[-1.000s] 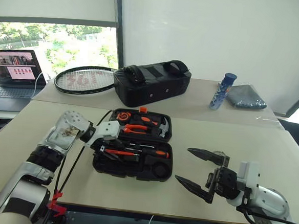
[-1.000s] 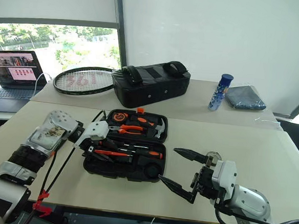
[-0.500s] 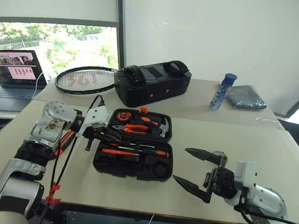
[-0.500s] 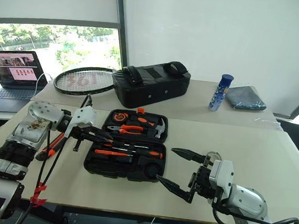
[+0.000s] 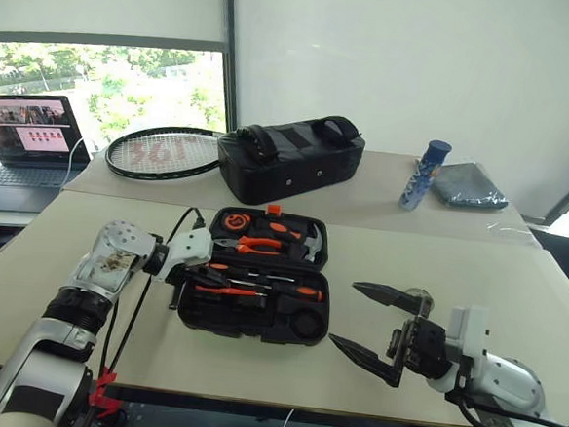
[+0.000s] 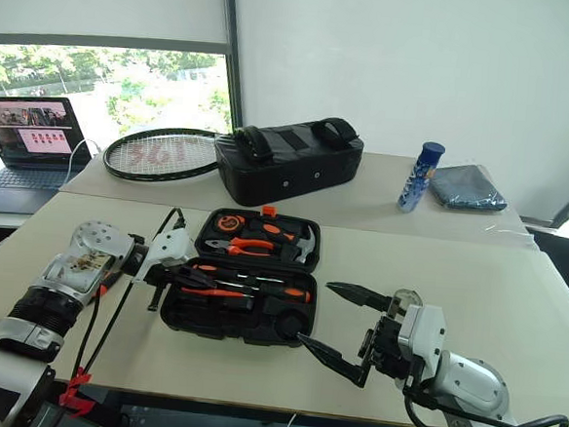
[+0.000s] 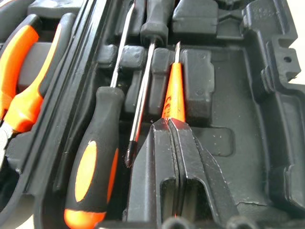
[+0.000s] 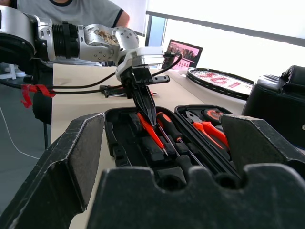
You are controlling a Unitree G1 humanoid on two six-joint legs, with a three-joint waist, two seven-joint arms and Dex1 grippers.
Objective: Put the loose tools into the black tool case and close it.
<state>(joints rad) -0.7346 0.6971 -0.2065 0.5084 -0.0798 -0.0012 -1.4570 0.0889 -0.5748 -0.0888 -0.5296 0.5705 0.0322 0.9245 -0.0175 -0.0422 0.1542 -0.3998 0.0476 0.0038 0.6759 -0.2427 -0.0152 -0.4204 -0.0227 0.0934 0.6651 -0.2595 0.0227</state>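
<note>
My left gripper (image 7: pixel 174 125) has come back over the black tool case (image 5: pixel 257 287) in the middle of the worktop and closed, fingers together above the thin red-orange screwdriver (image 7: pixel 172 93) in its slot; seating looks near; my right gripper (image 5: pixel 373 322) waits wide open.

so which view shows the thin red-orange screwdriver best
The left wrist view: the thin red-orange screwdriver lies close up in its slot, at the tips of the shut left gripper. The right wrist view shows it smaller; both eye views show a small orange streak.
</note>
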